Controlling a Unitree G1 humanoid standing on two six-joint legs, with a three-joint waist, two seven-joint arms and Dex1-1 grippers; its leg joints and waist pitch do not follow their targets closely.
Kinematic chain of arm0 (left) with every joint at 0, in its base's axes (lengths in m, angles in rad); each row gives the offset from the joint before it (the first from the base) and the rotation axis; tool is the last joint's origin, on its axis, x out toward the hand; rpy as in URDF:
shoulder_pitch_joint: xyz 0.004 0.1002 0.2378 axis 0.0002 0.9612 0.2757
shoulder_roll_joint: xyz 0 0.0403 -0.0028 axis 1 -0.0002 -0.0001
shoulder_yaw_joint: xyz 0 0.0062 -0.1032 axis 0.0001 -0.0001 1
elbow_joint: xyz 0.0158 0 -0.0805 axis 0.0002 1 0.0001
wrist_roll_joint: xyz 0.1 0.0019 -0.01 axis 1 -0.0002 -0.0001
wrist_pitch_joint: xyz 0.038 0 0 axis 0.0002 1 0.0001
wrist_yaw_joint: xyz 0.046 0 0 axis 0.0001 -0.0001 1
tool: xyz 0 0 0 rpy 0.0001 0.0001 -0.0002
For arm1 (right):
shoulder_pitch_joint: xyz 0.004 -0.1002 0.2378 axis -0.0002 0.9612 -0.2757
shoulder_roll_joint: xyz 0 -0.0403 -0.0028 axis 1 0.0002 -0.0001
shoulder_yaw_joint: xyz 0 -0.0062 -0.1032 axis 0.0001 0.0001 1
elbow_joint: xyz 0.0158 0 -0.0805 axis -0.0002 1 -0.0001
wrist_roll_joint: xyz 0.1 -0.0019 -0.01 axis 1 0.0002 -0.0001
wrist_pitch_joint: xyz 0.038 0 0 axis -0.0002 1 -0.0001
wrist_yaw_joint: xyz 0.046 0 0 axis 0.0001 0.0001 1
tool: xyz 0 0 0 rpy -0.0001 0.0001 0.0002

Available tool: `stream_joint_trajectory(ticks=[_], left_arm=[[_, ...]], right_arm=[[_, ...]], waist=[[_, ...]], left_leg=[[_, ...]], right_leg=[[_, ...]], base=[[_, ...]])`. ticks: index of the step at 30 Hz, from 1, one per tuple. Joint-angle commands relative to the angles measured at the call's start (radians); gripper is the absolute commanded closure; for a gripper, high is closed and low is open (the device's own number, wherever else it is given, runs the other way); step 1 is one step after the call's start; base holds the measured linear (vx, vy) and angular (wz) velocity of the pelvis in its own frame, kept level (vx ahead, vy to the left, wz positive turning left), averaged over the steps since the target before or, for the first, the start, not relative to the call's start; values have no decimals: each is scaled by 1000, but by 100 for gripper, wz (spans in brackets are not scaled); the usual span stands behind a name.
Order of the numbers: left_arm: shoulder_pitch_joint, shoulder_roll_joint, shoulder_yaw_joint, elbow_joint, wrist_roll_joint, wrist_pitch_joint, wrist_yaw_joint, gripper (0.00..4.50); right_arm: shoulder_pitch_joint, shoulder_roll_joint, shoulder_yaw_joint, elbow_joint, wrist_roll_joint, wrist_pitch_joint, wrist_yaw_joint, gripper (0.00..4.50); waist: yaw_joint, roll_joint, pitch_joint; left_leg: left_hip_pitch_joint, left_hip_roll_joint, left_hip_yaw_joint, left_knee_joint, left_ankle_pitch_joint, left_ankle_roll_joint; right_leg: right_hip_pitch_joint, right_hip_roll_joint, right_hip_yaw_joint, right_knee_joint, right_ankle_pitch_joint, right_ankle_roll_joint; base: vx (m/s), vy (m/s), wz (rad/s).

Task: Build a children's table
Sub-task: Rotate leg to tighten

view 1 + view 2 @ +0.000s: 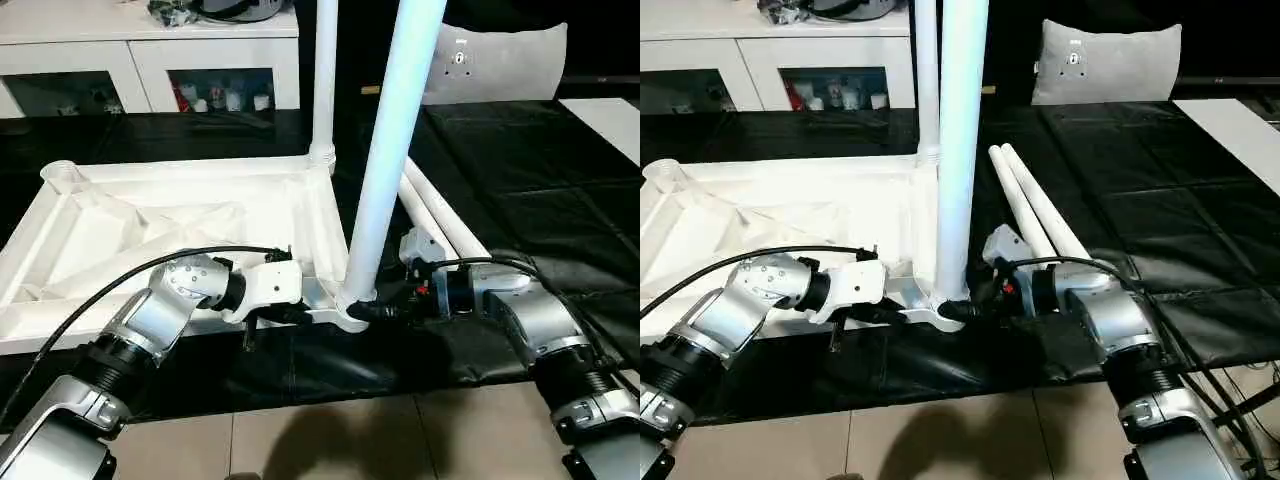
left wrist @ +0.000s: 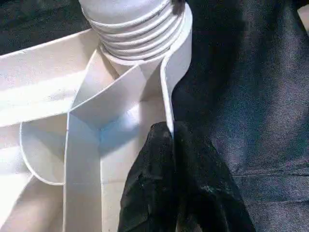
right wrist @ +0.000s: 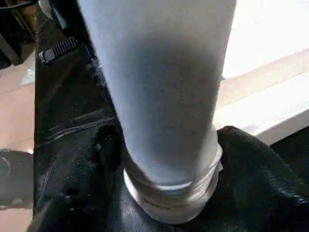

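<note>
Left gripper point(image 1: 292, 315), fingers together, pins the near rim of the upturned white ribbed plastic tabletop point(image 1: 150, 225); right gripper point(image 1: 385, 309), jaws apart, straddles the white tapered tube leg point(image 1: 385, 170) at the near-right corner socket point(image 1: 350, 310): keep it vertical while seating.

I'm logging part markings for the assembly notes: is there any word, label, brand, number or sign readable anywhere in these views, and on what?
None can be read.
Tabletop and legs: plain white, no markings seen.
Grey cushion: a small round fitting, no lettering.
Items in the white cabinet: too small and blurred to read any labels.
</note>
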Motion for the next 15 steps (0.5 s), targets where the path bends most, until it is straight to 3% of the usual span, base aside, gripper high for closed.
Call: stream_joint_trajectory(ticks=[1,8,11,12,13,15], left_arm=[[10,-2,-61,15,34,-21,-45,450],[24,-2,-49,0,22,16,-43,450],[49,-15,-22,-42,-10,97,-23,450],[66,-38,6,-77,-34,185,15,450],[69,-42,11,-84,-38,203,23,450],[77,-75,39,-95,-45,263,87,450]], right_arm=[[-13,6,-4,5,3,-15,-1,152],[18,13,-8,-16,23,12,24,181],[38,26,-18,-45,44,76,2,183],[35,56,-30,-50,37,152,-87,183],[33,63,-33,-50,34,166,-107,183],[21,106,-52,-33,22,190,-204,188]], waist=[[-2,-7,-62],[0,-11,-62],[-1,-12,-62],[-2,-12,-62],[-7,-8,-60],[-9,-10,-55]], left_leg=[[-12,37,7,-58,-39,83],[-13,37,8,-58,-33,85],[-13,39,8,-57,-16,90],[-14,37,7,-57,-10,94],[-12,38,6,-60,-5,88],[-11,35,8,-63,-58,74]], right_leg=[[62,-66,62,-56,-44,-249],[63,-67,62,-55,-47,-242],[63,-66,63,-51,-24,-248],[63,-65,62,-52,-23,-247],[62,-64,62,-52,-22,-252],[60,-65,62,-64,-104,-238]], base=[[0,0,0],[0,0,0],[0,0,0],[0,0,0],[0,0,0],[0,0,0]])
